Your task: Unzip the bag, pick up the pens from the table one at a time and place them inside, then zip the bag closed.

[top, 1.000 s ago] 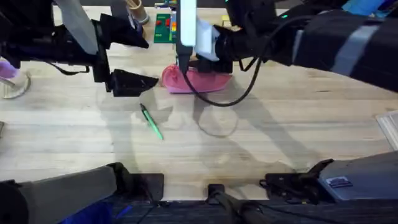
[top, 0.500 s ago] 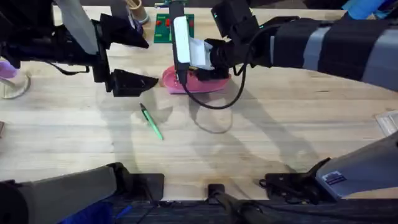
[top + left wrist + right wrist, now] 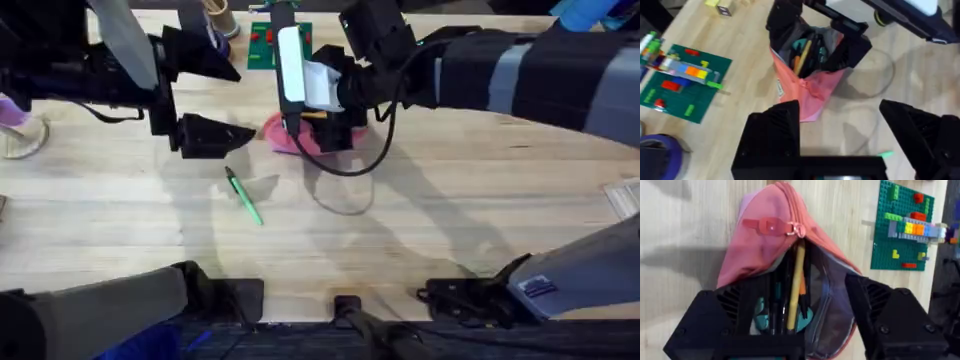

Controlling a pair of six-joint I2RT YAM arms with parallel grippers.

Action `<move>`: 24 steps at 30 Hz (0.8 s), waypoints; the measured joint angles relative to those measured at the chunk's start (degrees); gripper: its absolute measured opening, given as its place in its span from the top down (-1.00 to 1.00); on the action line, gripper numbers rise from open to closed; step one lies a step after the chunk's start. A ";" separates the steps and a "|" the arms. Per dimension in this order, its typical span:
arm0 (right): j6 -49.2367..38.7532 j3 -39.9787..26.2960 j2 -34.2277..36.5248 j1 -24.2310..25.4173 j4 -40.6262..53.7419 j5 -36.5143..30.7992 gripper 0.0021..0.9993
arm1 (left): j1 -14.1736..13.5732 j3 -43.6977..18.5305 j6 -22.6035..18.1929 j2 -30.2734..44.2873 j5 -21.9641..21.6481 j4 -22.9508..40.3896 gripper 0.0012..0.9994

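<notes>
A pale plank desk [image 3: 420, 190] carries everything, with a green block plate [image 3: 262, 42] at its far edge just behind the pink bag [image 3: 283, 134]. The bag lies on the desk near that far edge, its zipper open and the pink pull tab [image 3: 771, 226] at the closed end; inside, the yellow-orange pen [image 3: 797, 282] stands among dark pens and something teal. The right hand [image 3: 335, 125] is over the bag's mouth, its black fingers [image 3: 890, 325] spread apart on either side of the opening and gripping nothing that I can see. The left hand [image 3: 205, 130] hangs open and empty just beside the bag, above the green pen [image 3: 243, 195], which lies on the desk nearby. The step in hand looks like fetching that green pen: the left hand should come down across the barrel near its middle, close squarely, and lift level, while the right hand keeps the mouth wide so the tip clears the zipper teeth.
</notes>
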State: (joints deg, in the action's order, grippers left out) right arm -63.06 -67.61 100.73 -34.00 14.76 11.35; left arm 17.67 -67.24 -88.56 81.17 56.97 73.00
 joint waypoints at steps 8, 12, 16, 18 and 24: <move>6.80 0.00 -5.46 0.35 0.35 -0.59 -0.99 | 0.00 -0.02 4.88 -0.15 -2.24 3.32 -0.99; 11.00 0.00 -8.71 1.45 0.33 -0.57 -0.99 | 0.00 -0.02 19.70 -5.02 -12.01 0.65 -0.99; 12.36 0.00 -9.27 2.23 0.31 -0.59 -0.99 | 0.00 -0.04 33.15 -10.05 -18.25 -2.08 -0.99; 12.76 0.00 -9.27 2.43 0.39 -0.59 -1.00 | 0.00 -0.13 39.84 -12.14 -20.43 -2.51 -0.99; 14.65 0.00 -9.27 2.49 0.28 -0.59 -0.99 | 0.00 -0.31 64.50 -16.66 -26.24 -0.33 -0.99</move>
State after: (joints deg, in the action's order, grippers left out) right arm -48.41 -67.61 91.46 -31.51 15.05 10.76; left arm 17.67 -67.55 -24.06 64.50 30.73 72.66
